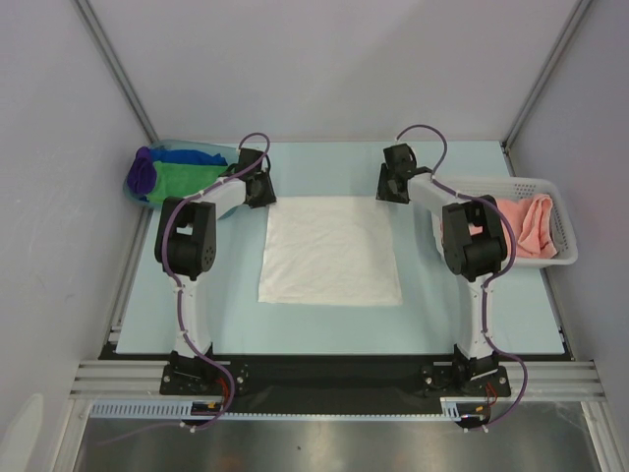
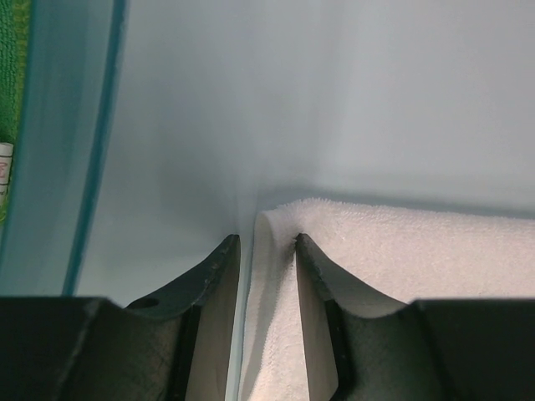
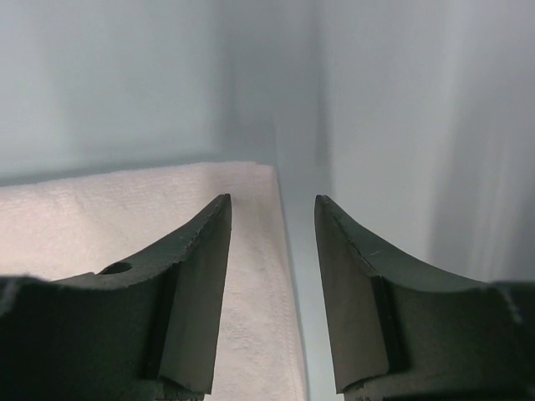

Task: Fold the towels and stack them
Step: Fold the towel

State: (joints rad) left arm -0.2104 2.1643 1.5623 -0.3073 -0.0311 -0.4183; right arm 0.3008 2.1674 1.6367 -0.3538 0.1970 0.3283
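1. Fingers: left fingers (image 2: 209, 276) apart, straddling the far-left corner edge of the white towel (image 1: 331, 251), not clamped.
2. Right fingers (image 3: 201, 251) apart, far-right edge running between them.
3. Towel flat mid-bench (image 1: 472, 315), bare margin all round.
4. Tub (image 1: 133, 182) left, basket (image 1: 560, 221) right.

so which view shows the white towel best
The top external view: the whole white towel shows there, spread flat, all four edges visible. The left wrist view shows only one corner, between the open fingers of the left gripper. The right wrist view shows only another corner, at the right gripper.
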